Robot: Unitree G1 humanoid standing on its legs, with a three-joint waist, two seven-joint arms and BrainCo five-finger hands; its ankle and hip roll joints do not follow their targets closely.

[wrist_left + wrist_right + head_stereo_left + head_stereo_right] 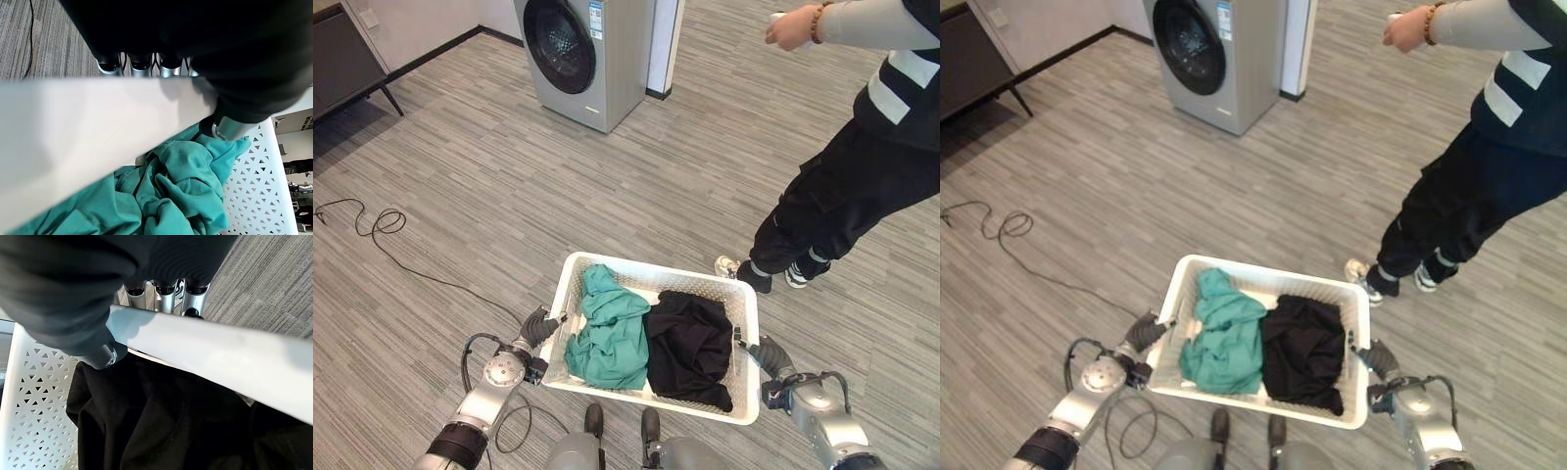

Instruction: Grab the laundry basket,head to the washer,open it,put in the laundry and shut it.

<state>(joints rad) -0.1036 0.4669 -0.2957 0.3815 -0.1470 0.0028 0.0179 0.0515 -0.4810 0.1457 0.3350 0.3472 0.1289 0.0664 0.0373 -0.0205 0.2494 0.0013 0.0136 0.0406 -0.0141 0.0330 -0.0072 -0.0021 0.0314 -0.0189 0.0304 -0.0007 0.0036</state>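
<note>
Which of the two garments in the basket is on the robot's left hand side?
The teal garment. It fills the half of the white laundry basket by the left hand; the black garment lies beside it, toward the right hand.
</note>
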